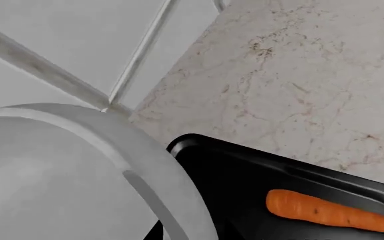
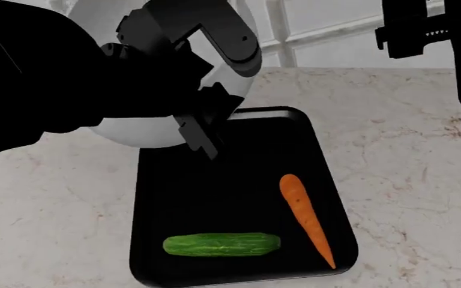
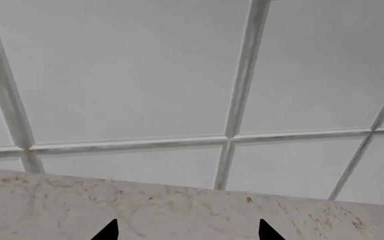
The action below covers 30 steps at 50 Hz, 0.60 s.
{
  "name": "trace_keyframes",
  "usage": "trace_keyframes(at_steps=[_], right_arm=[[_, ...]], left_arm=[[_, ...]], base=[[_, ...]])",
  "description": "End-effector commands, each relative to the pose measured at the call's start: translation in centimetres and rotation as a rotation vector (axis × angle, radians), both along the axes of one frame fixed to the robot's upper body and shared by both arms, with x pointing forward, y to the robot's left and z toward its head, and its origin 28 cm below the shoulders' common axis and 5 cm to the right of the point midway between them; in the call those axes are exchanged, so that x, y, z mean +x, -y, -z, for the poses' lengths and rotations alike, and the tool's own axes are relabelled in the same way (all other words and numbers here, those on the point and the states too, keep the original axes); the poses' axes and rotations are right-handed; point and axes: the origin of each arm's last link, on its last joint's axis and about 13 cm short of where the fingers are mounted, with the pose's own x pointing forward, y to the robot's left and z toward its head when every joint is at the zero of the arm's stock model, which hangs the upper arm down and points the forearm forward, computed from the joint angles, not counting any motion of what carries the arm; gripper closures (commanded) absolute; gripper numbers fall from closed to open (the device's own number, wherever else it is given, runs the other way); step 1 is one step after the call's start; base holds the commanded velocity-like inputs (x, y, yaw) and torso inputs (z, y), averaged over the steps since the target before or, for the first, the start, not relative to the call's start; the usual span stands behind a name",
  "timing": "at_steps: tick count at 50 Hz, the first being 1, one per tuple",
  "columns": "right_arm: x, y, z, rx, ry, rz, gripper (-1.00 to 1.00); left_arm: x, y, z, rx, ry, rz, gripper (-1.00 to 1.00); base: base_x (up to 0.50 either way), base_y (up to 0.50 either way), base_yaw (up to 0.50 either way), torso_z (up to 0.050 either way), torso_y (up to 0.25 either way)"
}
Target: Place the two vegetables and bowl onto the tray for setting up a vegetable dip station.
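A pale marble countertop (image 2: 407, 150) fills the scene, veined in brown, and it runs back to a wall of large white tiles (image 3: 125, 70) with grey grout lines. On it sits the glossy black tray (image 2: 214, 198), long side running away from the robot. The left arm sweeps in from the near left, big and dark, reaching over the tray's far end, and its left gripper (image 2: 202, 129) is clamped on the rim of the white bowl (image 2: 142, 129): in the left wrist view the bowl's wall fills the near side with a finger pressed against its inside. The bowl looks to be held over the tray's far left corner, though whether it touches the tray I cannot tell. The right arm hangs high at the far right, well apart from everything, with the right gripper (image 3: 186, 231) facing the wall, two fingertips spread wide with nothing between. On the tray's right side lies the carrot (image 2: 304, 219), tip toward the robot. The cucumber (image 2: 221, 244) lies crosswise at the tray's near end.
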Motion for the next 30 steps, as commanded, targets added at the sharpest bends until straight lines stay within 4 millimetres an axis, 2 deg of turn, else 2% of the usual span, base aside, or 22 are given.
trace_keyframes(at_steps=[1,3,9,17,25,30], right_arm=[[0.02,0.02,0.14,0.001,-0.007,0.000,-1.00],[0.09,-0.03,0.14,-0.009,0.000,-0.004,-1.00],[0.19,-0.23,0.39,-0.030,-0.001,-0.017,-1.00],[0.26,-0.50,0.27,-0.024,0.006,-0.026,-1.00],[0.20,-0.36,0.29,0.000,0.001,-0.022,-1.00],[0.25,-0.57,0.05,-0.003,0.004,-0.028,-1.00]], left_arm=[[-0.22,0.24,-0.17,-0.003,0.011,0.007,1.00],[-0.19,0.21,-0.15,-0.005,0.011,0.006,1.00],[0.27,-0.13,0.06,-0.007,0.001,-0.010,1.00],[0.38,-0.36,-0.02,-0.009,0.000,-0.019,1.00],[0.08,-0.25,0.20,0.011,-0.017,0.002,1.00],[-0.38,-0.71,-0.25,0.054,-0.094,0.018,1.00]], base=[[0.04,-0.50,0.00,0.000,0.000],[0.14,-0.49,0.00,0.000,0.000],[0.04,0.00,0.00,0.000,0.000],[0.50,0.00,0.00,0.000,0.001],[0.00,0.00,0.00,0.000,0.001],[0.00,0.00,0.00,0.000,0.000]])
